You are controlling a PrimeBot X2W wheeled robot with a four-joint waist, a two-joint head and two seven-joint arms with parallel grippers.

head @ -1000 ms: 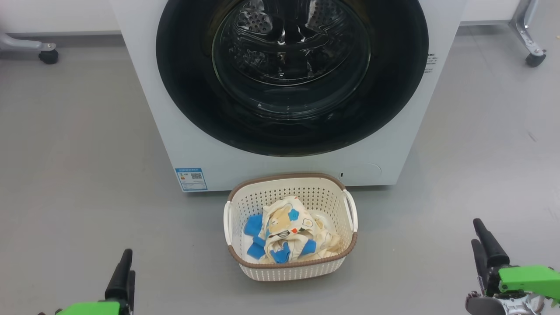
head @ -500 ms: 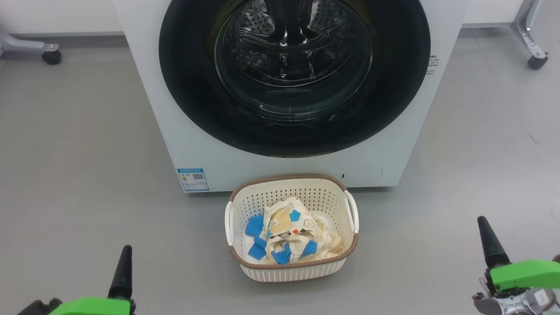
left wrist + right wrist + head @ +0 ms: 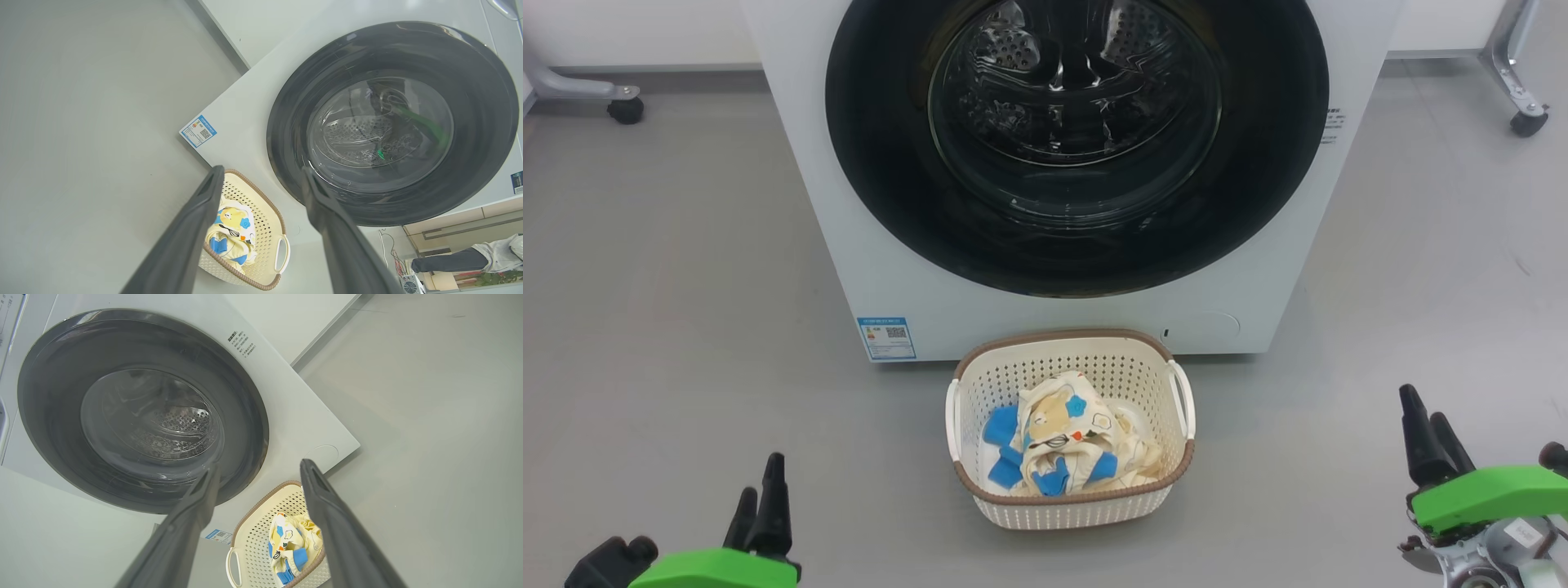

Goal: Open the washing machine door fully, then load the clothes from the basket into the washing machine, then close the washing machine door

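Washing machine door [image 3: 1078,139] shut against the washing machine [image 3: 849,269] front. Basket [image 3: 1070,508] on floor [image 3: 686,327] just in front of the machine, clothes [image 3: 1062,441] heaped inside. Left end effector [image 3: 760,478] low left, fingers apart, empty. Right end effector [image 3: 1422,404] low right, fingers apart, empty. Both well apart from basket.

My left claw [image 3: 760,475] has two long tapered dark fingers [image 3: 771,514] above a bright green housing [image 3: 715,570]. My right claw [image 3: 1421,403] matches, silver metal beneath.
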